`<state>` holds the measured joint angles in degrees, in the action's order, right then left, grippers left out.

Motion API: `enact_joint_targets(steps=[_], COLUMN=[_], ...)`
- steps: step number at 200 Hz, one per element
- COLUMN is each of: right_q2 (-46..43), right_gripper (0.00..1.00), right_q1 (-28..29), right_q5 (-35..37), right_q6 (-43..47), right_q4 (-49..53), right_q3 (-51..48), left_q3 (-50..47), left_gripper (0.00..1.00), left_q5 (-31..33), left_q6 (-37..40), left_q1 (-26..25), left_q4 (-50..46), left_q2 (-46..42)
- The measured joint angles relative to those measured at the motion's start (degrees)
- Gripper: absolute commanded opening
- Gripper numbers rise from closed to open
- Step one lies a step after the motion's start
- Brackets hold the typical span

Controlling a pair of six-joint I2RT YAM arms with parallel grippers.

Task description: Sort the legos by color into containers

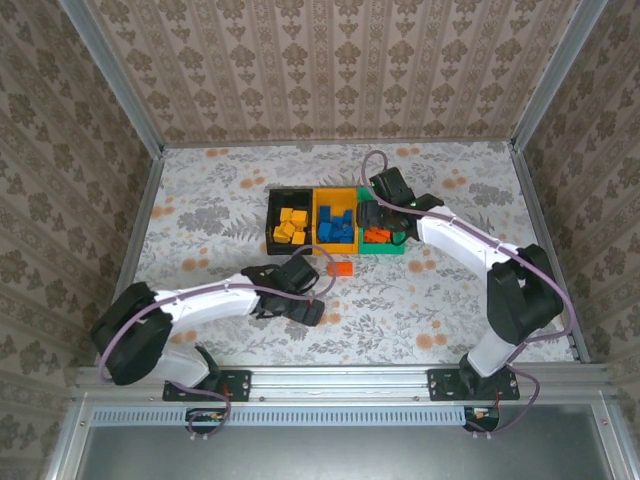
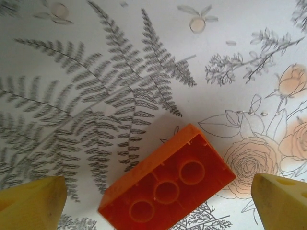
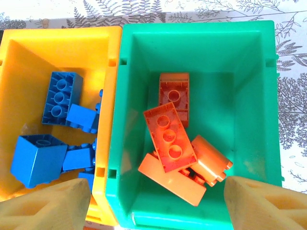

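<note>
We see the left end effector (image 2: 157, 203) open over an upturned orange brick (image 2: 168, 184) on the desk (image 2: 230, 120), the right end effector (image 3: 156, 203) open above the green bin (image 3: 249, 96) of orange bricks (image 3: 170, 136).

Green bin (image 3: 249, 72): near right corner hidden behind one yellow pad (image 3: 266, 203). Yellow bin (image 3: 29, 52) to its left cut by the frame edge, nearest blue bricks (image 3: 38, 158) partly behind the other pad. Overhead, right gripper (image 1: 390, 215) covers the green bin's far half; orange bricks (image 1: 376, 236) inside too small to count.
</note>
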<state>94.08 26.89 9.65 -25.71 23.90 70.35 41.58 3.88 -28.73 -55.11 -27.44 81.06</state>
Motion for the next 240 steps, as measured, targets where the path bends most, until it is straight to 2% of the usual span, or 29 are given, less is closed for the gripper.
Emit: enact_joint_targets(steps=[21,54,86,93,121,145,174,214,240], right_q2=[-1.77,-4.07,-4.79,-4.79,-4.79,-4.85,-6.29,-12.92,-19.26], right_gripper=[0.75,0.76,0.76,0.76,0.76,0.76,0.76,0.76,0.76], right_q1=[0.00,0.00,0.00,0.00,0.00,0.00,-0.07,-1.40,-3.10], right_q5=[0.00,0.04,0.07,0.07,0.07,0.09,0.46,1.36,2.36], right_q6=[0.00,0.02,0.02,0.02,0.00,-0.02,-0.26,-2.47,-4.26], right_q4=[-0.09,-0.11,-0.15,-0.15,-0.11,-0.15,-0.55,-1.40,-1.44], right_q3=[-1.62,-2.60,-2.62,-2.71,-3.39,-3.45,-4.85,-10.78,-15.61], left_q3=[1.49,4.57,5.18,5.35,5.77,6.12,7.32,11.58,19.76], left_gripper=[0.97,0.85,0.60,0.57,0.53,0.44,0.39,0.38,0.36], left_q5=[0.28,0.17,-0.04,-0.28,-0.68,-0.48,0.37,1.29,1.42], left_q6=[0.02,0.15,0.20,0.04,-0.42,-0.42,0.31,2.73,5.86], left_q1=[-1.36,-3.61,-6.23,-6.40,-7.54,-7.61,-7.61,-6.75,-4.35], left_q4=[-0.28,-0.55,-1.53,-2.01,-3.56,-4.09,-3.82,-1.68,0.87], left_q2=[2.54,6.58,8.48,8.48,8.48,8.48,8.46,7.54,8.44])
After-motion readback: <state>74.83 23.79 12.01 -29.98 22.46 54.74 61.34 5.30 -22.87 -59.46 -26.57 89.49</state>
